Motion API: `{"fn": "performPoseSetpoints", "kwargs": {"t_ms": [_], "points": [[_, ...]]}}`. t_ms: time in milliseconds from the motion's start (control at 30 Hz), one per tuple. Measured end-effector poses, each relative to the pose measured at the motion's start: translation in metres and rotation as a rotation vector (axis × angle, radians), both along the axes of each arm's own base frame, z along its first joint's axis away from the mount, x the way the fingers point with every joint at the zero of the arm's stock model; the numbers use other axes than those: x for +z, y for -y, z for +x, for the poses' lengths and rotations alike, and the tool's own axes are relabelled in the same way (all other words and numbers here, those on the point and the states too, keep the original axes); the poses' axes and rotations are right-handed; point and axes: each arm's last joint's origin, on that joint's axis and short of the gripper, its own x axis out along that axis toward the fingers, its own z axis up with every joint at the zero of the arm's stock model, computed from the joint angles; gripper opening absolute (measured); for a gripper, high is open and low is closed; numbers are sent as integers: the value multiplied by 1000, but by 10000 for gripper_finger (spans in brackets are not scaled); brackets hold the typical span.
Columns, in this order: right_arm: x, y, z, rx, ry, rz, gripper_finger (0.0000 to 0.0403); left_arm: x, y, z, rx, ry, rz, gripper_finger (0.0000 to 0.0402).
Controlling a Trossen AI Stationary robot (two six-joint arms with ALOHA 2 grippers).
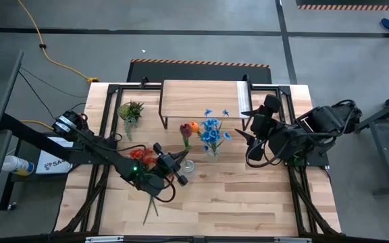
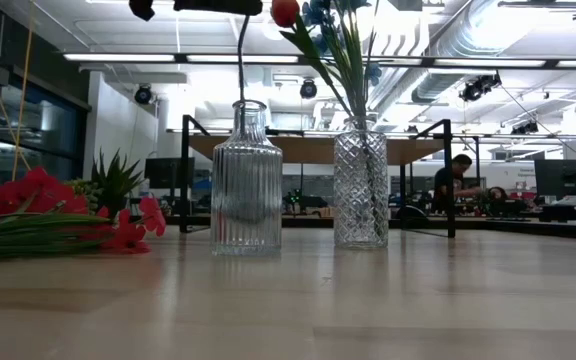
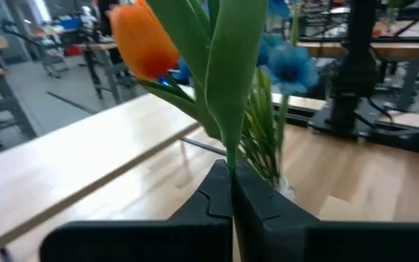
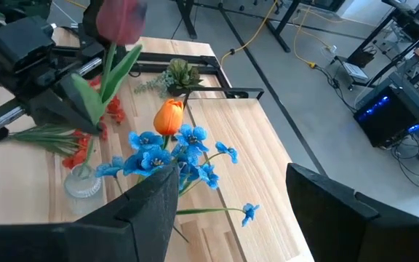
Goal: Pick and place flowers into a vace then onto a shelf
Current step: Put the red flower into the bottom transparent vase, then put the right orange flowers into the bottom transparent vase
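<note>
Centrally, ribbed glass vase (image 2: 247, 180) beside diamond-cut glass vase (image 2: 361, 185).

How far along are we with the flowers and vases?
Done: blue bunch and orange tulip stand in the cut-glass vase. In hand: left gripper is shut on the maroon tulip, above the ribbed vase. Left: red bunch lies on the table; nothing is on the shelf. Right gripper waits open.
</note>
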Motion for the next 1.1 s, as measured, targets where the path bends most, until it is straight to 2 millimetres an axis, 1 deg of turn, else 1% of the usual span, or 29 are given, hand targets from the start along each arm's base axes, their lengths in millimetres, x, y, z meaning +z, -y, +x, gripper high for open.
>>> {"fn": "performPoseSetpoints", "kwargs": {"t_ms": [167,300,400,1100], "points": [[0,0,0,0,5,3,245,-2,0,0,-19,8,-36,33],[0,0,0,0,6,4,245,-5,0,-1,-11,14,-64,74],[0,0,0,1,5,6,245,-7,0,-2,-25,10,-85,88],[1,-1,1,12,4,-8,245,-10,1,-2,-80,-19,-115,97]]}}
